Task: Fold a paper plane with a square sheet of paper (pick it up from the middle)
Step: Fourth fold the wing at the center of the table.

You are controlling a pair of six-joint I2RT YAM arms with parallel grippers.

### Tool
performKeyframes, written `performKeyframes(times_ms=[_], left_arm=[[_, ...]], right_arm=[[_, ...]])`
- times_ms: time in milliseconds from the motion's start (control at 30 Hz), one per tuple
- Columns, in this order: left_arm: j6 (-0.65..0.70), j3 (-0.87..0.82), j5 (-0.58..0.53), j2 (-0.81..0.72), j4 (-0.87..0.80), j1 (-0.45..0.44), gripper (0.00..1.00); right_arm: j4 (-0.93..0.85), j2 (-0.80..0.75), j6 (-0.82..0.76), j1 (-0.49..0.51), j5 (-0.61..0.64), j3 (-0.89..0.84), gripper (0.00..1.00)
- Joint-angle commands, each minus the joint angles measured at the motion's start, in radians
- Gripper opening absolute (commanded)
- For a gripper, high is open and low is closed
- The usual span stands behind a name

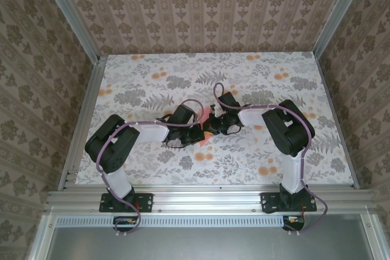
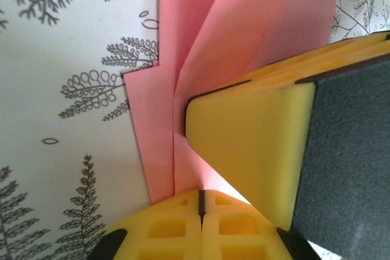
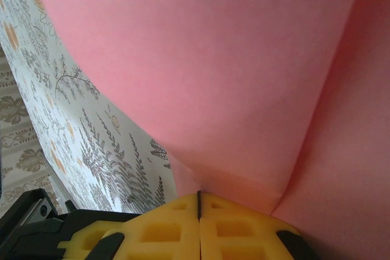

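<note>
Left claw (image 2: pixel 200 202): closed, pinching the creased square sheet of paper (image 2: pixel 201 41) at the middle of the table (image 1: pixel 152 71). Right claw (image 3: pixel 198 204): closed, gripping the same sheet from the opposite side. The long crease is running straight away from the left claw, and both arms are reaching equally near.

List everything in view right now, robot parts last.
sheet of paper: one, salmon pink, creased into folds, mid-table between the two grippers
table: one, white cloth with grey and orange floral print, under the arms
walls: three, beige patterned wallpaper, left, back and right of the table
frame rail: one, silver aluminium, along the near edge under the arm bases
left arm: one, black and white, reaching in from the left
right arm: one, black and white, reaching in from the right
left gripper: one, yellow, shut on the sheet of paper
right gripper: one, yellow, shut on the sheet of paper
</note>
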Motion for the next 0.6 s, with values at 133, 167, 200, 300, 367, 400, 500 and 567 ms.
performKeyframes(times_ms=[133,167,200,300,367,400,500,567], left_arm=[[0.004,-0.044,-0.063,-0.013,-0.112,-0.010,0.04],[0.006,-0.050,-0.061,-0.024,-0.108,-0.010,0.04],[0.008,-0.054,-0.058,-0.034,-0.104,-0.010,0.05],[0.021,-0.049,-0.048,-0.040,-0.112,-0.011,0.05],[0.025,-0.048,-0.039,-0.040,-0.107,-0.012,0.05],[0.025,-0.050,-0.035,-0.040,-0.105,-0.012,0.05],[0.031,-0.051,-0.028,-0.039,-0.107,-0.011,0.05],[0.036,-0.049,-0.025,-0.036,-0.108,-0.012,0.05]], right_arm=[[-0.110,-0.018,-0.029,-0.016,0.073,0.026,0.07],[-0.123,-0.016,-0.038,-0.017,0.072,0.035,0.07],[-0.130,-0.014,-0.042,-0.017,0.071,0.040,0.06],[-0.115,-0.021,-0.038,-0.017,0.056,0.035,0.08],[-0.099,-0.044,-0.031,-0.018,0.038,0.030,0.08],[-0.104,-0.061,-0.036,-0.018,0.043,0.028,0.09],[-0.120,-0.113,-0.054,-0.024,0.056,0.018,0.09],[-0.122,-0.133,-0.054,-0.026,0.053,0.010,0.09]])
